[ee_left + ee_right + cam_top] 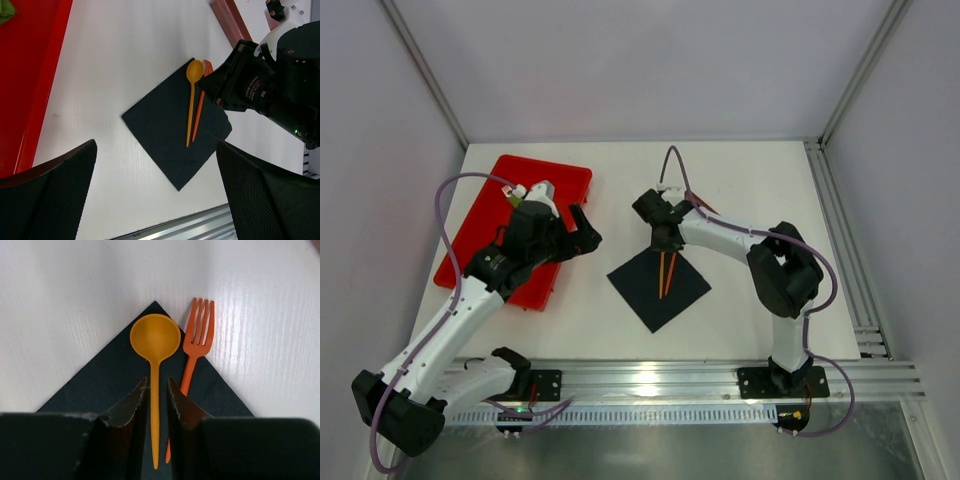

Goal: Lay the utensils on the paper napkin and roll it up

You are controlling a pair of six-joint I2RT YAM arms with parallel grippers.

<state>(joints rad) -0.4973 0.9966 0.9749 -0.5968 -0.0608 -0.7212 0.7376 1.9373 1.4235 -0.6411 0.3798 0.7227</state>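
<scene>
White bench [740, 180] under both arms. Red tray [545, 175] at the far-left corner. Black napkin [650, 295] flat near the middle, a little toward the near edge, turned as a diamond with one corner aimed at the far edge.

Left gripper [585, 232] hovering by the tray's right side, well apart from the napkin, fingers spread wide and holding nothing. Right gripper [157, 385] low over the napkin's far corner, fingers narrow, straddling the handle of the spoon [155, 337] with a sliver of gap on each side and no firm clamp visible.

Spoon flat on the napkin, bowl just inside that far corner. Fork [199, 335] just beside it, handle on the napkin, tines hanging past the paper's edge onto the bench.

Nearly finished with placing, by the look of it, and no rolling yet. To close the step well:
- Widen the right fingers a touch, then lift straight up without dragging the handle.
- Likely worth nudging the fork inward to bring the tines over paper, parallel with the spoon.
- For the roll, probably best to pin one side corner with the left gripper and fold the opposite corner across both handles. Go slowly, to keep the thin paper from sliding on the smooth bench.
</scene>
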